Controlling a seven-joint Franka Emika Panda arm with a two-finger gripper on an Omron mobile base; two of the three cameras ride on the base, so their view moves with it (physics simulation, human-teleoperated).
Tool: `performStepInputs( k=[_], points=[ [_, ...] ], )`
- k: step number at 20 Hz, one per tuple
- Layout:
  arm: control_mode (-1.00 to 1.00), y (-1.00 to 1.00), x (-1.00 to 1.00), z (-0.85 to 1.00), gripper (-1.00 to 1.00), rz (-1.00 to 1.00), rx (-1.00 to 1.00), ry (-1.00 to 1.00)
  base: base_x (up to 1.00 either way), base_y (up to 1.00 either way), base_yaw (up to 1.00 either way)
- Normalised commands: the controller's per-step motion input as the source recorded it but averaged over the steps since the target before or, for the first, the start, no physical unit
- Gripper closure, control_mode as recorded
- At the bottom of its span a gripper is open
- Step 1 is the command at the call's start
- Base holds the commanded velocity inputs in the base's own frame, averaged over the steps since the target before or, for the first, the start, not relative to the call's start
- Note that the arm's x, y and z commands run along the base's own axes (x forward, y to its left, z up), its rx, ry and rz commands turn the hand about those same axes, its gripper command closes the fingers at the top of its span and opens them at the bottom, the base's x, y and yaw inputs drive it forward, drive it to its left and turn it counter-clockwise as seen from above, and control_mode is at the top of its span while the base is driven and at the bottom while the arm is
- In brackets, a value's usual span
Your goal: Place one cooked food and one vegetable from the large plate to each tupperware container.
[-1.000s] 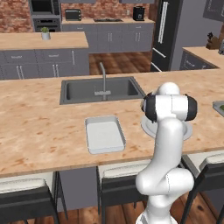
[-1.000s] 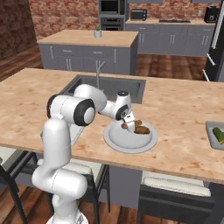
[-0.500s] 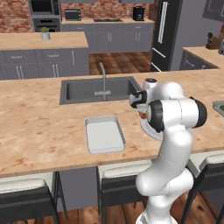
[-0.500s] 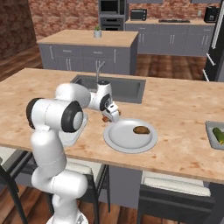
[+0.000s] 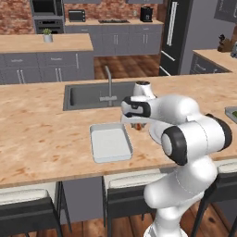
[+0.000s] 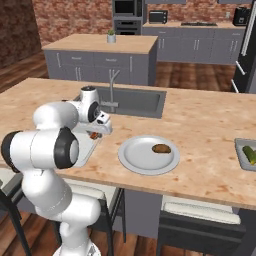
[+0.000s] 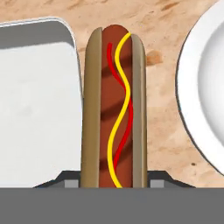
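Observation:
My gripper (image 7: pixel 114 178) is shut on a hot dog (image 7: pixel 114 109) in a bun with red and yellow sauce lines. It hangs over bare counter between the left tupperware container (image 7: pixel 35 96) and the large plate (image 7: pixel 205 87). From the base, the gripper (image 5: pixel 137 124) sits just right of that pale tray (image 5: pixel 110 142), which holds nothing. The round plate (image 6: pixel 145 159) carries one brown cooked piece (image 6: pixel 161 148). A second tupperware container (image 6: pixel 242 150) at the far right holds a green vegetable (image 6: pixel 250 154).
The dark sink basin (image 5: pixel 92 95) with its faucet (image 5: pixel 109 83) lies behind the left tray. My own white arm (image 5: pixel 185 129) covers much of the plate in the left base view. Stools stand below the counter's near edge.
The arm has swung left from over the plate, carrying the hot dog off it to the gap beside the left tray. One brown piece stays on the plate.

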Motion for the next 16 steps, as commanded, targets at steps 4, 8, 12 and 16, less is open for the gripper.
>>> performStepInputs(
  k=[4,8,12,16],
  points=[
    [-1.0,0.98,-0.47,0.14,1.0,0.35,-0.02,0.11,0.0,0.0,0.0],
    [-1.0,0.42,-0.08,-0.29,1.0,0.06,0.0,0.11,0.0,0.0,0.0],
    [-1.0,0.07,0.0,-0.45,1.0,0.02,0.0,0.04,0.0,0.0,0.0],
    [-1.0,0.0,0.0,-0.41,1.0,-0.09,0.0,0.0,0.0,0.0,0.0]
  ],
)
